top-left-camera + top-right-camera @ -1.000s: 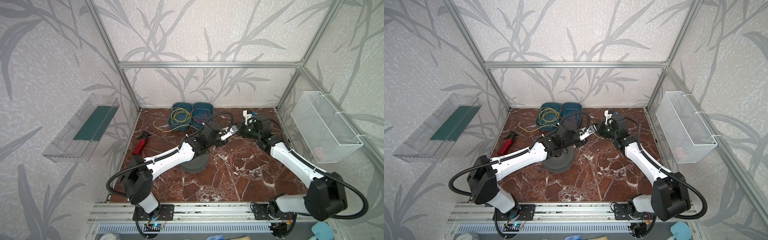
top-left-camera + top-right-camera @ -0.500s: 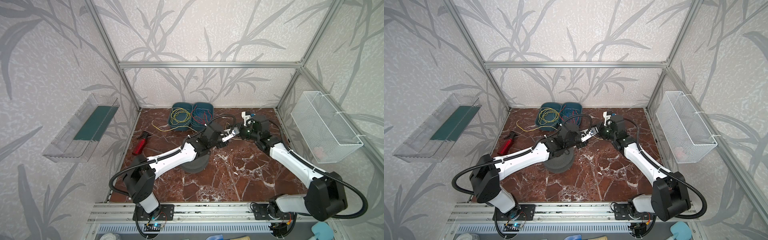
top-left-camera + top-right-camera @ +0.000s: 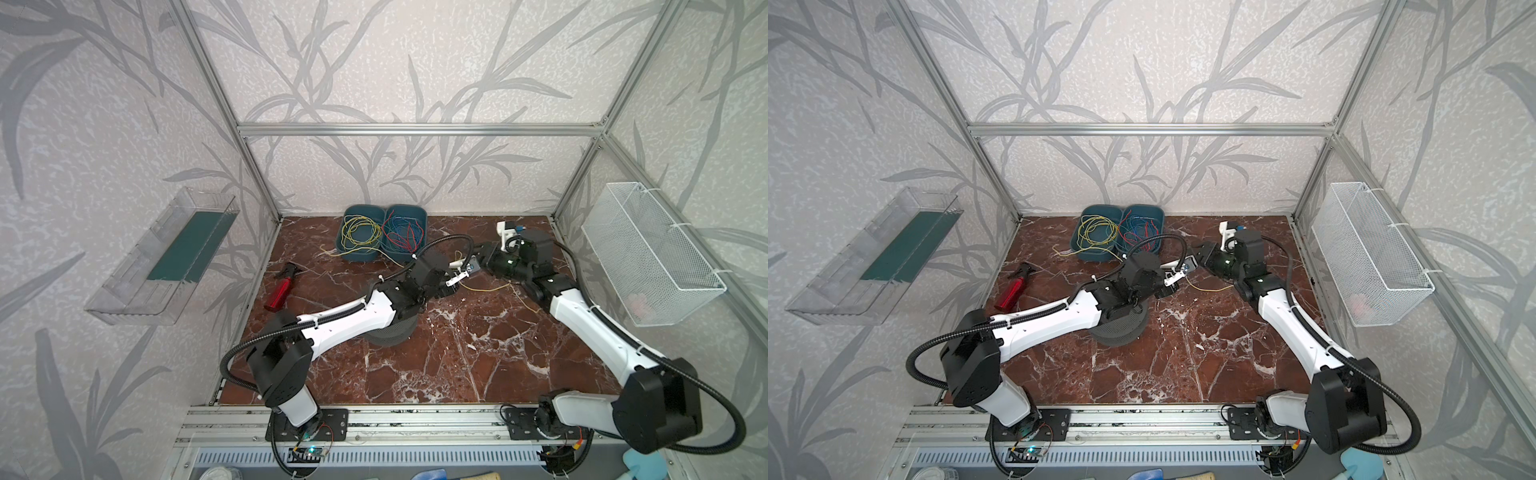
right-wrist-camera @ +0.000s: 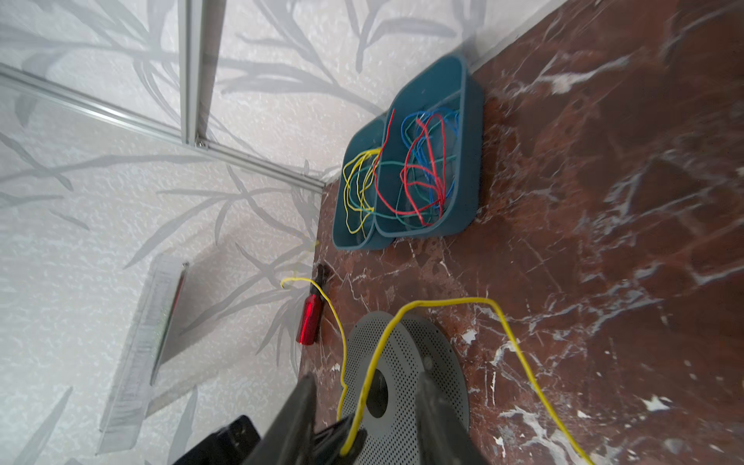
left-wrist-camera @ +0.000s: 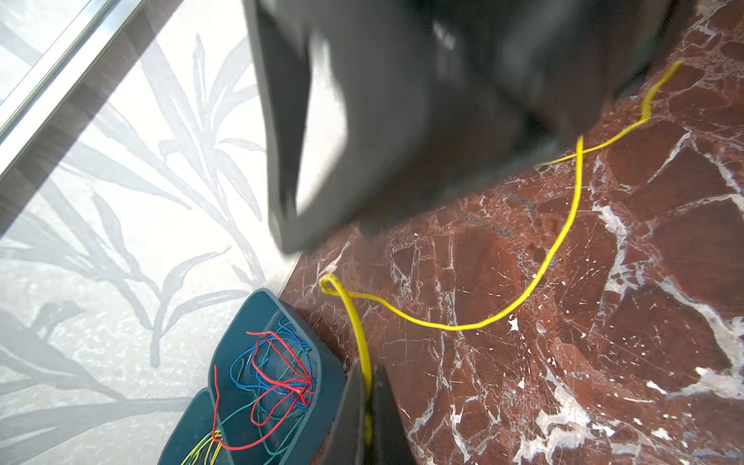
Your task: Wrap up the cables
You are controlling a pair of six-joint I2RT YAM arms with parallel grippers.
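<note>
Plainly, the wrapping is barely begun: my left pincer [image 5: 367,380] is clamped on a long, thin yellow cable [image 5: 535,282], which trails loose and uncoiled over the red marble tabletop [image 3: 457,353] at about 2 o'clock. My right pincer [image 4: 364,382] stands wide around it, gripping nothing. More yellow cables [image 3: 360,232] lie tangled in a teal plastic tray [image 3: 359,257] at 12 o'clock; I judge those unwrapped too.

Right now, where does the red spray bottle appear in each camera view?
In a top view: red spray bottle lying left of and below the teal bins.
In a top view: same spot, same bins.
Left wrist: not in it.
Right wrist: beside the grey perforated disc, bottle at.
Shared landmark: the teal bins, seen in all four views.
</note>
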